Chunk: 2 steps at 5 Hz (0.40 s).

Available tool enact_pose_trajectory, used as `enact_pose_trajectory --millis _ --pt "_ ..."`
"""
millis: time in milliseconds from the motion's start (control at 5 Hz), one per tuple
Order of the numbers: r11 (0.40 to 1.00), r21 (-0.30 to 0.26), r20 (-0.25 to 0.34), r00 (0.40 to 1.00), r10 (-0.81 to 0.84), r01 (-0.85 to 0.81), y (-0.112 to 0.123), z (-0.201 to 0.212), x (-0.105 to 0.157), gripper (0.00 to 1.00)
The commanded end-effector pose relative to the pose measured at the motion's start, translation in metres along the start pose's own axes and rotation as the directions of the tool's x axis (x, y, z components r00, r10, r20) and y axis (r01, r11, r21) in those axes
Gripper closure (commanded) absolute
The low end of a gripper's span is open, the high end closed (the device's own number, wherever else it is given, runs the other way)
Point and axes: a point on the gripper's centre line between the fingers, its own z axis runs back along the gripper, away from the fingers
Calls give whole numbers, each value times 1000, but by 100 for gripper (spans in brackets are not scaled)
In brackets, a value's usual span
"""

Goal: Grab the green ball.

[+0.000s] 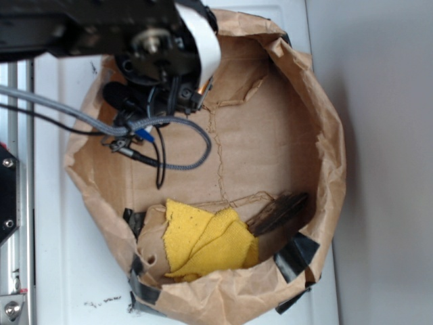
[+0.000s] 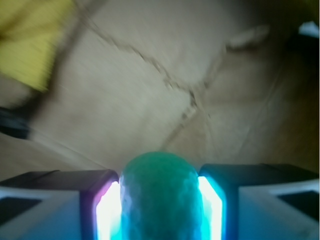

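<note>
Green ball [image 2: 159, 197] sits clamped between the two fingers [image 2: 102, 202] of the pincer [image 2: 159, 205] in the wrist view, its dimpled mint surface filling the gap, with a bright glowing strip pressed against it on either side. The pincer is thus clenched on the ball, both inner faces touching it. Beyond it, blurred, lies creased brown paper [image 2: 165, 80] with a branching seam line, and a patch of yellow cloth [image 2: 30, 40] shows at the far left of that view. In the exterior view the ball itself is hidden under the black arm [image 1: 145, 57], which reaches in from the upper left with a white band and grey braided cable [image 1: 172, 145] looping below it. The arm hangs over the left part of a wide brown paper bag [image 1: 325, 135] with its rim rolled down, resting on a white surface [image 1: 61, 271]. Inside the bag, near its lower edge, the yellow cloth lies folded, well apart from the arm; a dark flat object [image 1: 277, 211] leans just to the right of the cloth. Black tape strips [image 1: 298, 254] patch the bag's lower rim.
</note>
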Motion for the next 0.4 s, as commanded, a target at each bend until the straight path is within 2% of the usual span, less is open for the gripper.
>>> enact_pose_trajectory --millis 0,200 --pt "1000 30 144 990 -10 6 -6 59 14 100" --pt "999 32 146 989 -10 5 -7 55 7 100"
